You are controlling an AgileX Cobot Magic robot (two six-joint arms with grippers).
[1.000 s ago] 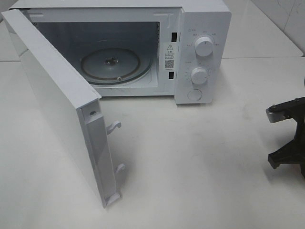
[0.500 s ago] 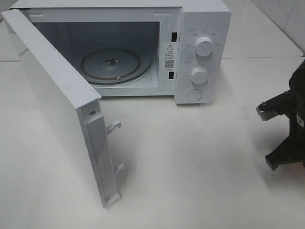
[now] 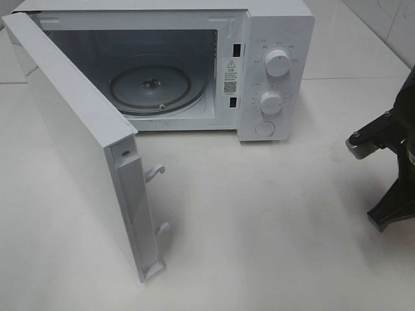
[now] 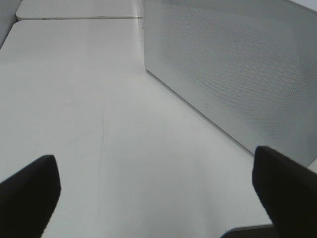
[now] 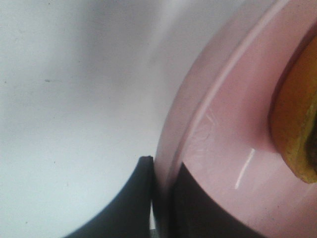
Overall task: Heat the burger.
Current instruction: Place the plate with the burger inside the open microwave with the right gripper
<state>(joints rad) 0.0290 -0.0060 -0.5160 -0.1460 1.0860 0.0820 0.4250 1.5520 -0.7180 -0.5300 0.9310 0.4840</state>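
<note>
Pinching the rim of a pink plate (image 5: 223,148), the right claw (image 5: 161,171) is clamped: one dark finger (image 5: 131,203) on the outside of the rim, the other against the plate's inner face. The burger (image 5: 297,114) sits on that plate. Only a sliver of golden-brown bun with a greenish edge shows at the border of the right wrist view. White table (image 5: 64,99) lies beyond the plate. I cannot tell whether the plate rests on it or is lifted.

From the high camera, only part of the right arm (image 3: 392,168) pokes in at the right edge, well apart from the microwave (image 3: 279,26). Its tip and the plate are cut off there.

The microwave stands at the back of the table (image 3: 259,227) with its door (image 3: 71,149) swung wide toward the camera on the left. Two latch hooks (image 3: 155,172) stick out of the door's edge. A glass turntable (image 3: 150,87) lies bare in the cavity. The control panel on the right has two knobs (image 3: 279,63), one above the other, and a round button (image 3: 264,128) below them.

The left claw (image 4: 156,168) is spread wide with nothing between its fingers (image 4: 29,193). It hangs over bare tabletop beside the door's perforated face (image 4: 237,74), not touching it.
</note>
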